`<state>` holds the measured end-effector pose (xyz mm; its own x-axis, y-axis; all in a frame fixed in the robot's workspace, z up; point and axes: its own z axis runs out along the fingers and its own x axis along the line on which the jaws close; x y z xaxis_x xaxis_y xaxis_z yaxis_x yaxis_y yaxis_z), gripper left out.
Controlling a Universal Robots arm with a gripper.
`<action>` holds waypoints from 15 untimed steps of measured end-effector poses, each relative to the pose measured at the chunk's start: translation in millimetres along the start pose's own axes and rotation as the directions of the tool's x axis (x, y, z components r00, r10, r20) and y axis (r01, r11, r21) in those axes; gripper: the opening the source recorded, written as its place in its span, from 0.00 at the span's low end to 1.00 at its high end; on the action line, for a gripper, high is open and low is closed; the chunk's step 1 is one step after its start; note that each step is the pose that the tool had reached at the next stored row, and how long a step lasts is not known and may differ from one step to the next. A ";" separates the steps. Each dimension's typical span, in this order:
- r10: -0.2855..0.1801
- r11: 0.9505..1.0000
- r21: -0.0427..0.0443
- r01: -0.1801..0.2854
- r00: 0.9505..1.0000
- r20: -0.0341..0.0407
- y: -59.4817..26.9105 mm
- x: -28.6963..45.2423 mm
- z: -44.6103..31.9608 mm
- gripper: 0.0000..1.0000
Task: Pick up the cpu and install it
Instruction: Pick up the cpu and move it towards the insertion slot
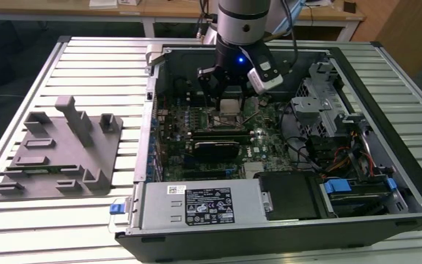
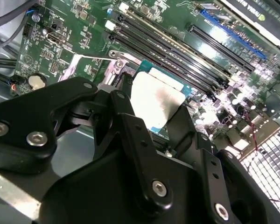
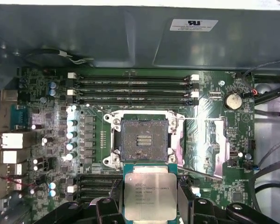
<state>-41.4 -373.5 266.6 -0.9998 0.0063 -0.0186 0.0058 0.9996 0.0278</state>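
Found gripper [image 3: 150, 207] clamped on two opposite edges of the cpu [image 3: 150, 193] in the first wrist view, silvery top up, held clear of the green motherboard [image 3: 42, 98] close by the black socket [image 3: 144, 140] and not seated in it. Noted socket open with contact field bare, metal load plate [image 3: 213, 144] lying aside, memory slots [image 3: 130, 88] beyond. Recorded, in the exterior view, arm [image 1: 242, 22] reaching down into the open computer case [image 1: 409, 181] on the slatted worktop [image 1: 86, 60], grey fixture [image 1: 57, 154] well apart toward the exterior view's left.
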 end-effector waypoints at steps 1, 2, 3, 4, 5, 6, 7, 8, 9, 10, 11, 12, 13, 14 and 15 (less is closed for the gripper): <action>0.000 1.000 0.000 0.000 1.000 0.000 0.5 0.5 0.7 0.54; 0.000 1.000 0.000 0.000 1.000 0.001 1.0 0.8 1.3 0.54; 0.000 1.000 0.000 0.000 1.000 0.001 1.7 1.2 1.8 0.54; 0.000 1.000 0.000 0.000 1.000 0.001 2.4 1.5 2.3 0.54; 0.000 1.000 0.000 0.000 1.000 0.001 3.0 1.6 3.0 0.54; 0.000 1.000 0.000 0.000 1.000 0.001 3.8 1.7 3.6 0.54; 0.000 1.000 0.000 0.000 1.000 0.001 4.8 1.8 4.3 0.54; 0.000 1.000 0.000 0.000 1.000 0.001 5.8 2.0 4.8 0.54; 0.000 1.000 0.000 0.000 1.000 0.001 6.9 2.2 5.4 0.54; 0.000 1.000 0.000 0.000 1.000 0.001 8.0 2.4 5.8 0.54; 0.000 1.000 0.000 0.000 1.000 0.001 9.1 2.6 6.2 0.54; 0.000 1.000 0.000 0.000 1.000 0.001 10.1 2.8 6.6 0.54; 0.000 1.000 0.000 0.000 1.000 0.001 11.1 3.1 7.1 0.54; 0.000 1.000 0.000 0.000 1.000 0.001 12.1 3.4 7.6 0.54; 0.000 1.000 0.000 0.000 1.000 0.001 13.2 3.8 8.0 0.54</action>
<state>-44.9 -360.0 258.9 -0.9998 0.0063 -0.0192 0.0057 0.9996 0.0281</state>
